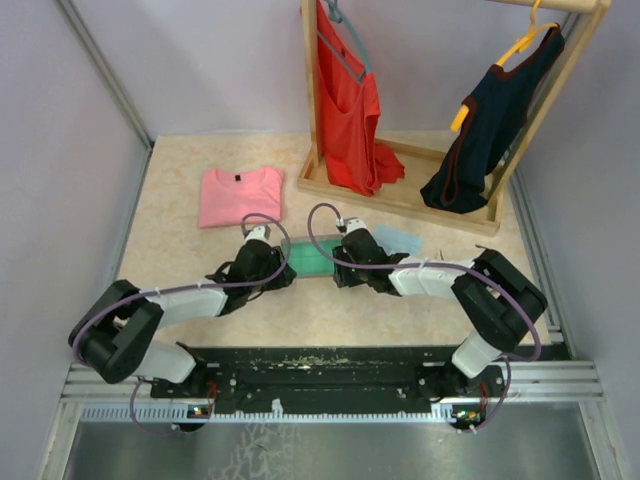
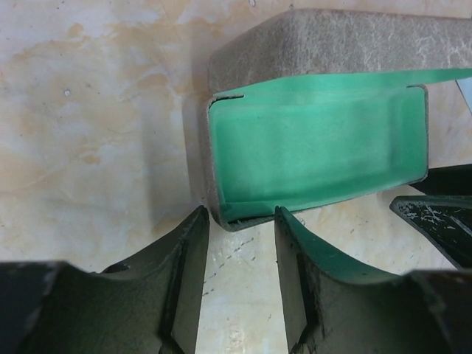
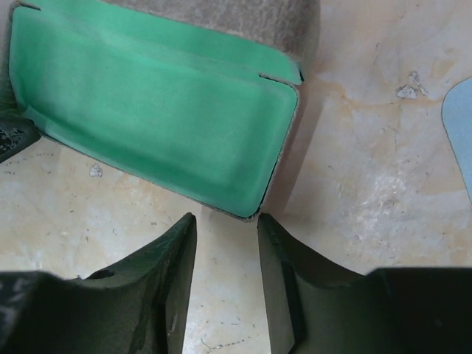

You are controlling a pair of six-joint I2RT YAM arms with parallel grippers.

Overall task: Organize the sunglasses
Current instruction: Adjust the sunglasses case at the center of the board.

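The grey textured case (image 1: 312, 258) lies open between my two grippers, its green lining up. The sunglasses show only in part, past my right arm in the top view; the lining that shows is bare. My left gripper (image 1: 285, 272) is open and empty. In the left wrist view its tips (image 2: 242, 221) straddle the near left corner of the case (image 2: 317, 155), at its edge. My right gripper (image 1: 340, 270) is open and empty. In the right wrist view its tips (image 3: 227, 225) sit just short of the near right corner of the case (image 3: 155, 110).
The light blue cloth (image 1: 400, 238) lies right of the case, and its edge shows in the right wrist view (image 3: 461, 133). A folded pink shirt (image 1: 240, 195) lies at the back left. A wooden rack (image 1: 400, 195) holds a red top (image 1: 350, 100) and a dark top (image 1: 490, 120).
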